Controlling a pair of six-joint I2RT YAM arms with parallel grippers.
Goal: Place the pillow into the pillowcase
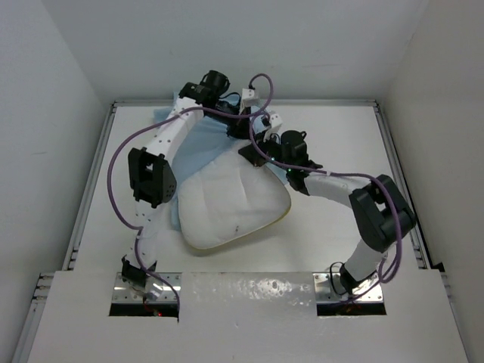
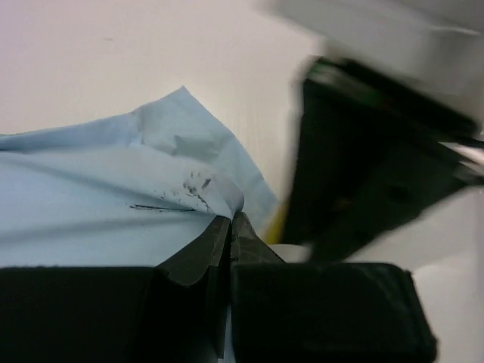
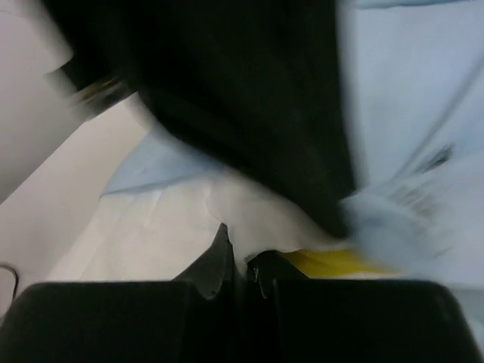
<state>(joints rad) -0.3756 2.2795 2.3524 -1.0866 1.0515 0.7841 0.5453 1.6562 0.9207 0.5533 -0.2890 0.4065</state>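
The white quilted pillow (image 1: pixel 231 206) lies mid-table with its far end under the light blue pillowcase (image 1: pixel 203 144), which spreads toward the back. My left gripper (image 1: pixel 243 125) is shut on a fold of the pillowcase (image 2: pixel 113 204) near its open edge. My right gripper (image 1: pixel 259 150) is shut on a corner of the pillow (image 3: pixel 249 208); the pillow's yellow edge (image 3: pixel 333 261) shows beside the jaws. Both grippers meet at the pillow's far right corner. The left arm's dark body blocks much of the right wrist view.
White walls enclose the table on three sides. A raised rail (image 1: pixel 397 159) runs along the right edge, another (image 1: pixel 89 189) along the left. Purple cables (image 1: pixel 121 162) loop off both arms. The table's right part (image 1: pixel 340 136) is bare.
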